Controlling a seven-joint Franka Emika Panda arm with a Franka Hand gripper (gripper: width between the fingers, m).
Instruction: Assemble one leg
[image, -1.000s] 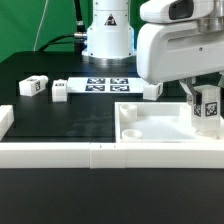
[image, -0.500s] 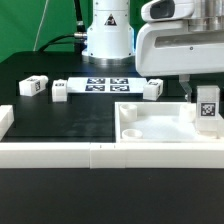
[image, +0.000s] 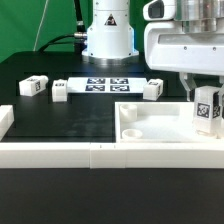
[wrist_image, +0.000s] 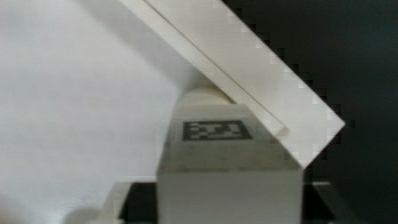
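Note:
My gripper (image: 205, 88) is shut on a leg (image: 207, 108), a white cuboid peg with a black-and-white tag, and holds it upright over the right part of the large flat white square piece (image: 150, 122) with a raised rim. In the wrist view the leg (wrist_image: 228, 150) stands between my fingers, its tag facing the camera, next to the piece's rim (wrist_image: 249, 70). Three more legs lie on the black table: one (image: 33, 86) and another (image: 60, 91) at the exterior view's left, a third (image: 152, 89) by the marker board.
The marker board (image: 108, 85) lies flat behind the square piece, in front of the arm's white base (image: 106, 35). A white wall (image: 60, 153) runs along the table's front edge, with a white block (image: 5, 120) at its left end.
My gripper has shifted slightly to the exterior view's right with the leg and turned a little over the square piece's right part. The other legs have not moved.

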